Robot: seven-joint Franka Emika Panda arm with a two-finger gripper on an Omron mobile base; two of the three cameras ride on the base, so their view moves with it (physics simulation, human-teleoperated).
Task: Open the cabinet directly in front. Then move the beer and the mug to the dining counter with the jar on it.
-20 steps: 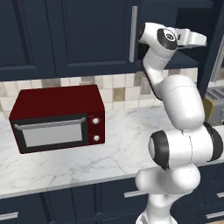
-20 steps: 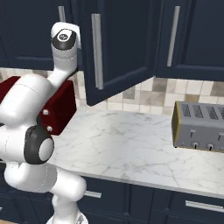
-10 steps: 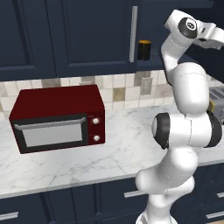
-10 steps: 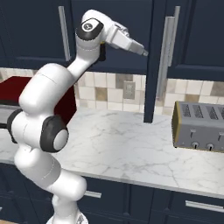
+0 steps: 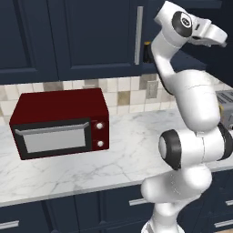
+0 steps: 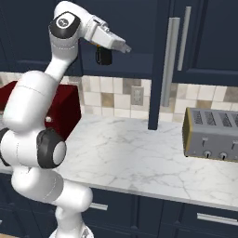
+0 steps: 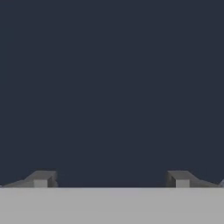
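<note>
Arm raised at the navy wall cabinet, pincer spread wide and empty

The gripper (image 7: 111,177) shows two small light grey tips standing far apart, nothing between them, facing a flat, matte navy surface. In the right base view the white hand reaches toward 4 o'clock at the cabinet (image 6: 160,65), whose door stands swung out edge-on, its long silver bar handle (image 6: 169,62) vertical. On the shelf just behind the hand sits the mug (image 6: 103,56), a short dark cylinder (its top is hidden there). In the left base view it peeks out at 1 o'clock beside another door handle. Below lie the veined marble worktop (image 6: 139,162), a boxy red microwave (image 5: 61,123) and a brushed-metal toaster (image 6: 211,135).
</note>
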